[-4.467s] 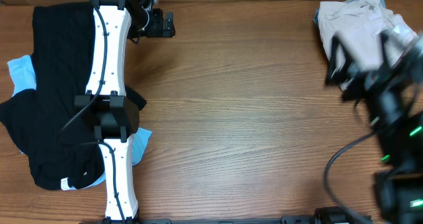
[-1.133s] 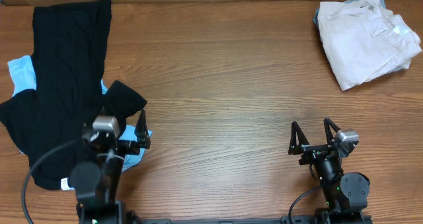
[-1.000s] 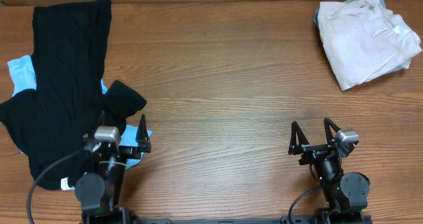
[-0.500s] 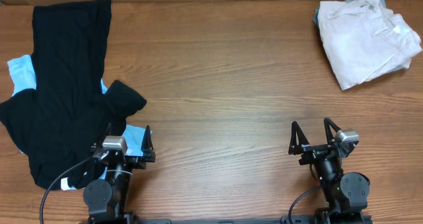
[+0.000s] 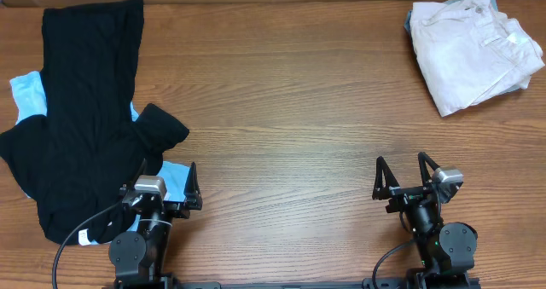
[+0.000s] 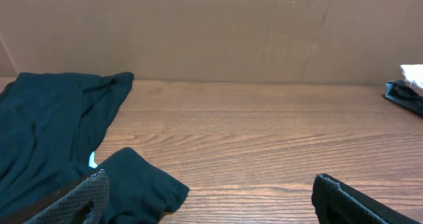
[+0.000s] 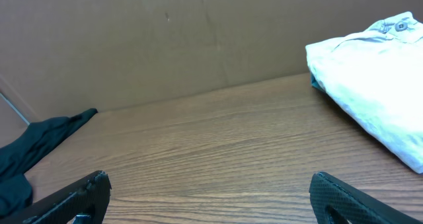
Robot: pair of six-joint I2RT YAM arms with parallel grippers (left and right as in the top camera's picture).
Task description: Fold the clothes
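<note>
Just left of the left pincer (image 5: 166,178), a small white tag (image 5: 83,236) on the black garment (image 5: 77,110) is too small to read. That garment stretches lengthwise away from the pincer toward the far edge of the desk (image 5: 290,127), over a light blue cloth (image 5: 26,95). Both arms sit folded low at the near edge, pincers level, jaws spread and empty. Far ahead and right of the right pincer (image 5: 402,171) lies the folded white pile (image 5: 473,50).
</note>
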